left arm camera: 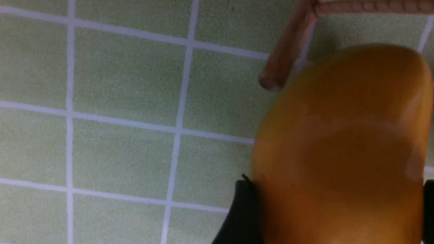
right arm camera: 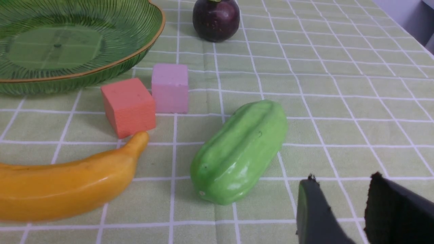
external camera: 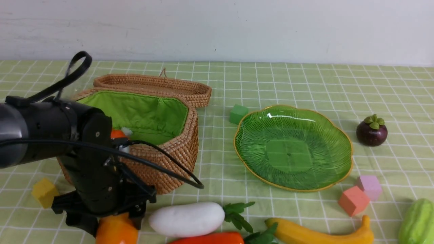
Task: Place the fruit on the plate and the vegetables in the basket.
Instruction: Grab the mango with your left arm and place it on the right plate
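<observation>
Right now the left gripper (external camera: 110, 223) is straddling the orange-yellow oval toy mango (external camera: 116, 233) on the checked cloth, just in front of the brown woven wicker basket (external camera: 176, 152). Its fingers are at both flanks, but I cannot tell whether they are squeezing. That glossy, rounded skin is inviting trouble. A shallow hold is likely letting it squirt out on the way to the empty ribbed green glass plate (external camera: 350, 149), or knock the white toy radish (external camera: 186, 218) beside it. The right gripper (right arm camera: 342, 184) is hanging with jaws apart, holding nothing, near the light green ridged gourd (right arm camera: 239, 152).
</observation>
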### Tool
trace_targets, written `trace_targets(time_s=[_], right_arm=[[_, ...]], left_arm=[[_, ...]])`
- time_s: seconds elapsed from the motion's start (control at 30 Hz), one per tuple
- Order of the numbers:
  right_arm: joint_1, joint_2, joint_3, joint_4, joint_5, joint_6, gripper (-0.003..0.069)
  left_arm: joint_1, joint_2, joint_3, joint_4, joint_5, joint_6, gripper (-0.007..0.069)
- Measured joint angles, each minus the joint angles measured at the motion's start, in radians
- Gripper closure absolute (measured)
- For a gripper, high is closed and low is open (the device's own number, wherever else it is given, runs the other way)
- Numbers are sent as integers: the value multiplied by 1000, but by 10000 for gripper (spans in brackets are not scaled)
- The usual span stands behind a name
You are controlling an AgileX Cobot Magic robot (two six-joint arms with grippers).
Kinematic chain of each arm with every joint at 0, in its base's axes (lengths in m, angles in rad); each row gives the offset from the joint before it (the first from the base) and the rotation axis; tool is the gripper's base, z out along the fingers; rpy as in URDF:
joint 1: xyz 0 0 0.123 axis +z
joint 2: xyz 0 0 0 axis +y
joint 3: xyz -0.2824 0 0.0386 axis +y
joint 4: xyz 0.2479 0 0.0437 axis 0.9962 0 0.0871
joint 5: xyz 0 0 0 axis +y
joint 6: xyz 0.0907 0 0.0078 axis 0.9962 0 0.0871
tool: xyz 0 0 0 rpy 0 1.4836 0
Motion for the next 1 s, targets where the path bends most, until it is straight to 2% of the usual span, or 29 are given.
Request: trace_targets(time_s=[0.37, 0.67, 0.77, 1.0], right_arm=[[0, 0, 0, 0, 0, 0, 418], [0, 0, 0, 0, 0, 0, 418], [0, 0, 0, 0, 0, 0, 418], [0, 0, 0, 0, 0, 0, 418]], left_arm=[[0, 1, -13, 0, 31, 20, 55], [0, -125, -76, -6, 240, 32, 55], [0, -193, -124, -69, 308, 102, 55], [0, -263, -350, -371, 335, 242, 55]])
